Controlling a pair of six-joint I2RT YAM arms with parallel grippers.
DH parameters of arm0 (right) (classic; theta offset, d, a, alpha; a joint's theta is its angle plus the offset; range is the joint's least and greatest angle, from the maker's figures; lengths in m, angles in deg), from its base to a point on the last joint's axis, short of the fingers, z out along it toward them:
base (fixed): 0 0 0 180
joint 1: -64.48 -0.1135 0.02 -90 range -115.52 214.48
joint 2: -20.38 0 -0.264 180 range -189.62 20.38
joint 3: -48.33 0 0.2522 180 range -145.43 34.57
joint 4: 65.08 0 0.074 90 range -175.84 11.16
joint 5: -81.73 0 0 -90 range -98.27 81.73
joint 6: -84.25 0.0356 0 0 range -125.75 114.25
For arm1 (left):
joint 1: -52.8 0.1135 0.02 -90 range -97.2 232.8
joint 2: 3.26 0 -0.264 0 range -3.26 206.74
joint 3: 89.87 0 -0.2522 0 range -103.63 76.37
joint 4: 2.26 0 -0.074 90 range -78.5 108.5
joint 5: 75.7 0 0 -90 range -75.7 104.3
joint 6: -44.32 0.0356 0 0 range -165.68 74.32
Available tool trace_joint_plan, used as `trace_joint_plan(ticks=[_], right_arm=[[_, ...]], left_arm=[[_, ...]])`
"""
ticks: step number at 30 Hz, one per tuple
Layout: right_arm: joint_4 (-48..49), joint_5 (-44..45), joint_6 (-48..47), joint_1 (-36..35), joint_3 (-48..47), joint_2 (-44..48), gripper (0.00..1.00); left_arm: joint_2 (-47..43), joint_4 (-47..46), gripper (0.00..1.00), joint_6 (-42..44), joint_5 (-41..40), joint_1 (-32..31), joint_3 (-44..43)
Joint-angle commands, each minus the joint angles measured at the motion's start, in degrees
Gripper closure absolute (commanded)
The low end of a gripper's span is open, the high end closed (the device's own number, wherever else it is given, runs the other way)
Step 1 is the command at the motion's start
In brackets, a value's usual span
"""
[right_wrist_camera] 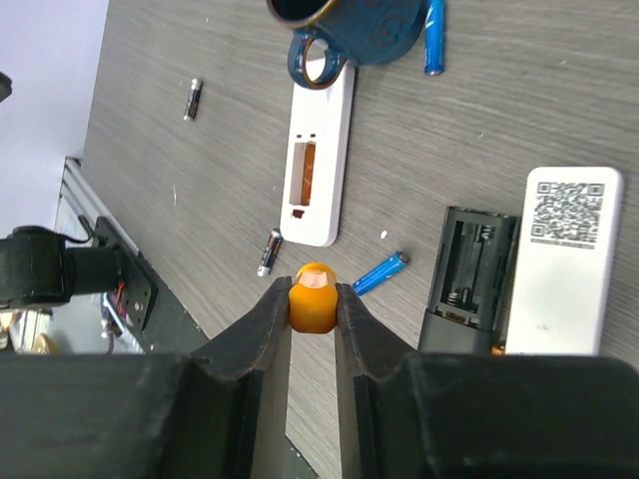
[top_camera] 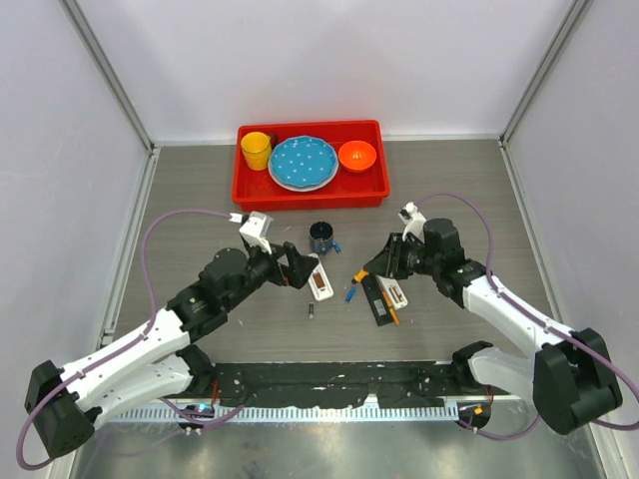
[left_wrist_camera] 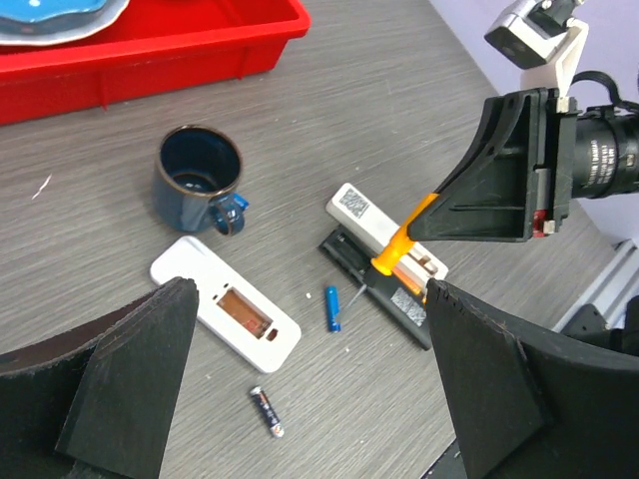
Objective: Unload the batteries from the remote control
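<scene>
My right gripper (right_wrist_camera: 314,299) (top_camera: 361,271) is shut on the orange-handled screwdriver (left_wrist_camera: 399,244), above a black remote (right_wrist_camera: 474,264) whose battery bay lies open and empty. A white remote (left_wrist_camera: 225,314) lies face down with its bay open and something orange inside. A blue battery (left_wrist_camera: 331,307) and a dark battery (left_wrist_camera: 267,411) lie loose on the table. A second blue battery (right_wrist_camera: 433,40) and a second dark one (right_wrist_camera: 194,100) show in the right wrist view. My left gripper (left_wrist_camera: 310,399) (top_camera: 297,267) is open and empty above the white remote.
A dark blue mug (top_camera: 321,237) stands behind the remotes. A red tray (top_camera: 374,188) at the back holds a yellow cup, a blue plate and an orange bowl. A white piece with a QR label (right_wrist_camera: 564,259) lies beside the black remote.
</scene>
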Motion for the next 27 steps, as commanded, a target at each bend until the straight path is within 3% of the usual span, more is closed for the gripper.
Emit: trace_joint_plan(ticks=[1,12,17,22,27], right_arm=[[4.15,-6.08,-0.32,-0.24,-3.12,-2.27,0.99],[3.72,-9.15,0.39,-0.59,-1.45,-6.13,0.99],[2.05,-9.94,-1.47,-1.20,-1.54,-11.49,0.94],[2.14,-11.44,-2.43,-2.96,-4.43,-20.53,0.87],[2.13,-7.75,-2.08,-5.42,-6.72,-23.80,0.80]], left_arm=[[0.46,2.26,0.00,-0.11,-3.04,0.27,1.57],[7.13,0.06,0.00,-2.05,0.21,0.35,1.49],[10.91,2.43,0.00,-0.82,0.04,0.35,-2.02],[9.25,2.96,0.00,-2.49,-0.22,0.27,-1.51],[4.43,0.50,0.00,-3.98,-0.66,0.27,1.83]])
